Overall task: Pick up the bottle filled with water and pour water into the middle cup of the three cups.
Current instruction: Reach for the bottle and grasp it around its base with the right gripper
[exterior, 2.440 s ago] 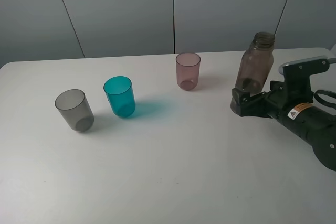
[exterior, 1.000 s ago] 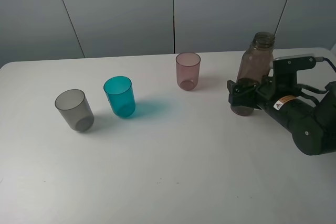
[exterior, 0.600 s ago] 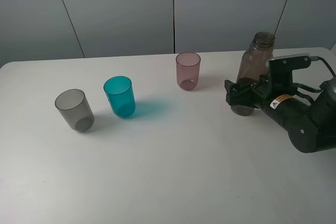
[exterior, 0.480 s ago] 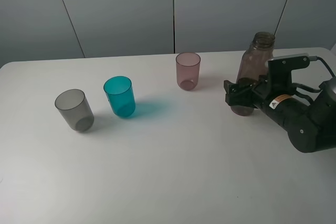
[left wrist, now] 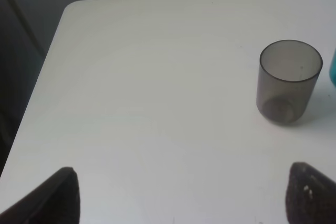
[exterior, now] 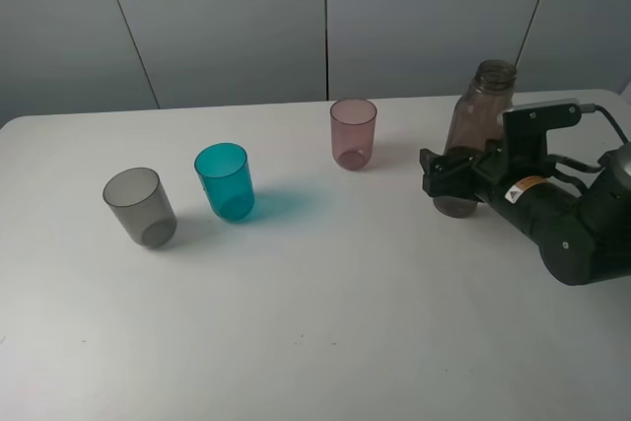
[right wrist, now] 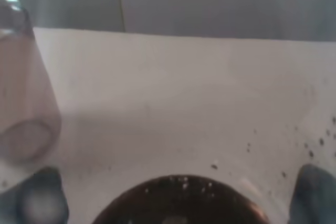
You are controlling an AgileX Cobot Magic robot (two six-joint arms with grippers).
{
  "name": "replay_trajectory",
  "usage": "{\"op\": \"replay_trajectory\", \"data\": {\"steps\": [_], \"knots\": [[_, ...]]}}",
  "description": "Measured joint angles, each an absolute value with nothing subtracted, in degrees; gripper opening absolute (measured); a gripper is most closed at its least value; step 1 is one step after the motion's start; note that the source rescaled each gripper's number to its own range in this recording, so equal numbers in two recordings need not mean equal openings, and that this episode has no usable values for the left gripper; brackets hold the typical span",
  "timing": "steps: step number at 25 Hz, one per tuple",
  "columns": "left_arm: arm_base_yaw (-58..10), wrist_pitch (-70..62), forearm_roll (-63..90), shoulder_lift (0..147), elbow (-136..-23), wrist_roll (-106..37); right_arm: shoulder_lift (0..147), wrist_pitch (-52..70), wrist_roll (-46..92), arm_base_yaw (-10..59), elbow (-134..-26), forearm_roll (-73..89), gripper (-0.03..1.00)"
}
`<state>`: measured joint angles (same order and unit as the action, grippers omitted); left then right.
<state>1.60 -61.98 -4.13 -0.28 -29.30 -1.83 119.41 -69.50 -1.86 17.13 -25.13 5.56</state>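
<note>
The smoky brown bottle [exterior: 482,110] stands upright on the white table at the right, uncapped. My right gripper [exterior: 455,184] is open, with a finger on each side of the bottle's base. In the right wrist view the bottle's dark bottom [right wrist: 176,198] sits between the fingertips [right wrist: 44,200], which are spread wide. The three cups stand in a row: grey [exterior: 140,206], teal middle cup [exterior: 225,181], and pinkish-mauve [exterior: 353,133]. My left gripper [left wrist: 186,198] is open and empty, high over the table near the grey cup [left wrist: 289,81].
The pinkish-mauve cup [right wrist: 21,87] stands close beside the bottle, toward the teal cup. The table's left edge [left wrist: 39,93] drops off beside my left gripper. Grey wall panels run behind the table.
My right gripper has moved forward and now has its fingers on both sides of the bottle's base. In the last half second it has barely moved. The bottle and cups have stayed put.
</note>
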Motion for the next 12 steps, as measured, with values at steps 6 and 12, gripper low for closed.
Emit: {"op": "replay_trajectory", "data": {"steps": [6,12], "knots": [[1.6,-61.98,-4.13,-0.28,-29.3,-1.95,119.41,-69.5,-1.86,17.13,-25.18,5.56,1.0],[1.6,-61.98,-4.13,-0.28,-29.3,-1.95,119.41,-69.5,-1.86,17.13,-25.18,5.75,1.0]]}}
